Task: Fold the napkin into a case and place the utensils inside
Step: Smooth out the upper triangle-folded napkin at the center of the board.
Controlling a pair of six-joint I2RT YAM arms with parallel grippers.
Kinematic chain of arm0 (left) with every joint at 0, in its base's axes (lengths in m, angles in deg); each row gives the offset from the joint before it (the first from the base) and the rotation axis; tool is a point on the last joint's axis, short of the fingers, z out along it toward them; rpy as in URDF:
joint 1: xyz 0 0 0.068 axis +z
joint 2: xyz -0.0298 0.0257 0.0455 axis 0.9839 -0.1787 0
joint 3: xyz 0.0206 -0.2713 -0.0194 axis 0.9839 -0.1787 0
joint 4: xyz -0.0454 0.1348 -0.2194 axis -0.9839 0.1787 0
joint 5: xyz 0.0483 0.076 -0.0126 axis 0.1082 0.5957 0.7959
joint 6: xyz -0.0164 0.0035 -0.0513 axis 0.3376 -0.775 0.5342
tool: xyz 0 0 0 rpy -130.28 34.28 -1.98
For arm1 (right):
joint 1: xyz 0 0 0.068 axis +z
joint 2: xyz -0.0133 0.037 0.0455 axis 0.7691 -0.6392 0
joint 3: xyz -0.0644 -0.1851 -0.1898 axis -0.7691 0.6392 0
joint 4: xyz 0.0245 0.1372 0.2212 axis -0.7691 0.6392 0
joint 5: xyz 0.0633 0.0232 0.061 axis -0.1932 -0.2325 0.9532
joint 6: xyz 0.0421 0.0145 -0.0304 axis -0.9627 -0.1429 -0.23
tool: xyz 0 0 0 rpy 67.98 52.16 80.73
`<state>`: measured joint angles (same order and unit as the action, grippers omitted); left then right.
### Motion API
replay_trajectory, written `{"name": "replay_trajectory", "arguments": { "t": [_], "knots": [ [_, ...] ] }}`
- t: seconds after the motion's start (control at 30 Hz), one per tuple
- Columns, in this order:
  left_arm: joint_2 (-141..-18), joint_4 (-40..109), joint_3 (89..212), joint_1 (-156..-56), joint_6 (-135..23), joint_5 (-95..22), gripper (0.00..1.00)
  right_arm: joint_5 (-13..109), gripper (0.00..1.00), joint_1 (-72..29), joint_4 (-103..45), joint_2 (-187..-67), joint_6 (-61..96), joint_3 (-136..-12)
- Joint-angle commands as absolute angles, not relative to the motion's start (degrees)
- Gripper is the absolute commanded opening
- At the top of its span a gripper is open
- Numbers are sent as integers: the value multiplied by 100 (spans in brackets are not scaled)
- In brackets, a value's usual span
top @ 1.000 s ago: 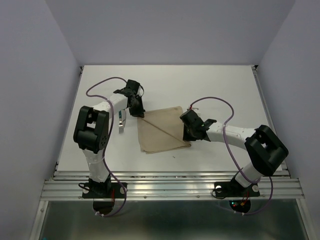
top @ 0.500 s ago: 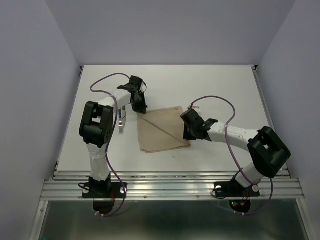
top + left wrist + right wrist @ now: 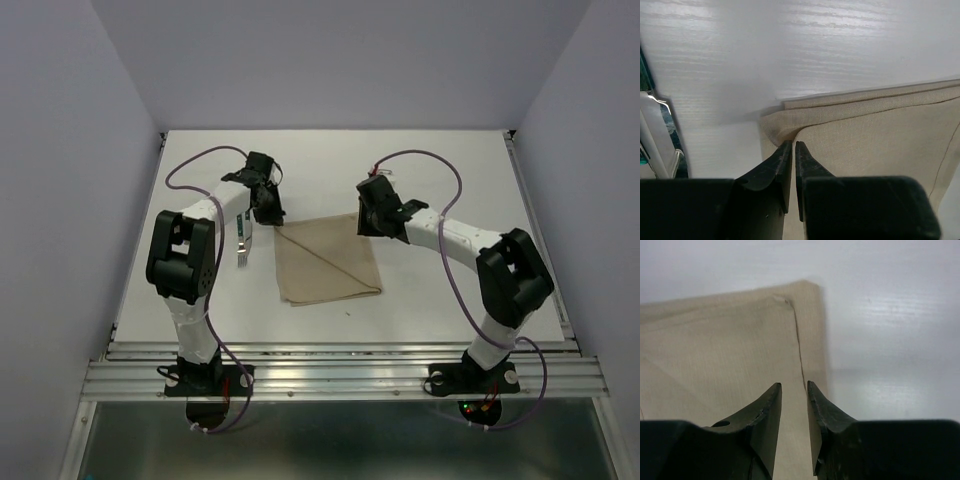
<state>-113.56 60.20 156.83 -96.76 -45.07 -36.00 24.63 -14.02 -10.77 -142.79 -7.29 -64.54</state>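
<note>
A white table [image 3: 450, 170] boxed in by pale lavender walls [image 3: 60, 150] carries everything here. The napkin [image 3: 330, 262] lies flat near its middle, already folded down to a smaller, roughly square pad of several layers. A diagonal edge runs from its far-left corner to its near-right corner. The utensils [image 3: 243, 238] lie on bare table just left of the napkin, not touching it, with fork tines toward the near edge. From above they are too small to count, perhaps two or three pieces. The left gripper [image 3: 792, 146] sits at the napkin's far-left corner. Its jaws are closed to a thin slit just above the upper layer there, and the cloth bunches slightly below the tips. The right gripper [image 3: 794, 387] hangs over the napkin's far-right corner with its jaws apart and nothing between them, the hem showing in the gap. By my reading the first folds are done, but the napkin is not yet the narrow pocket the task wants. What remains is at least one more fold, likely started from these two far corners, and then moving every utensil inside.
</note>
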Motion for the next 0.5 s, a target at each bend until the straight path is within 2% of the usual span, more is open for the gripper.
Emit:
{"name": "replay_trajectory", "arguments": {
  "t": [0.0, 0.23, 0.47],
  "knots": [
    [-10995, 5996, 15453, -9640, -4551, -3599, 19, 2570, 33, -1573, -1147, -14860, -172, -7138],
    [-10986, 5970, 15303, -9623, -4586, -3582, 19, 2798, 36, -1687, -1156, -15625, 92, -8033],
    [-11004, 5908, 15198, -9587, -4568, -3617, 19, 2895, 37, -1793, -1165, -16100, 198, -8429]
  ]
}}
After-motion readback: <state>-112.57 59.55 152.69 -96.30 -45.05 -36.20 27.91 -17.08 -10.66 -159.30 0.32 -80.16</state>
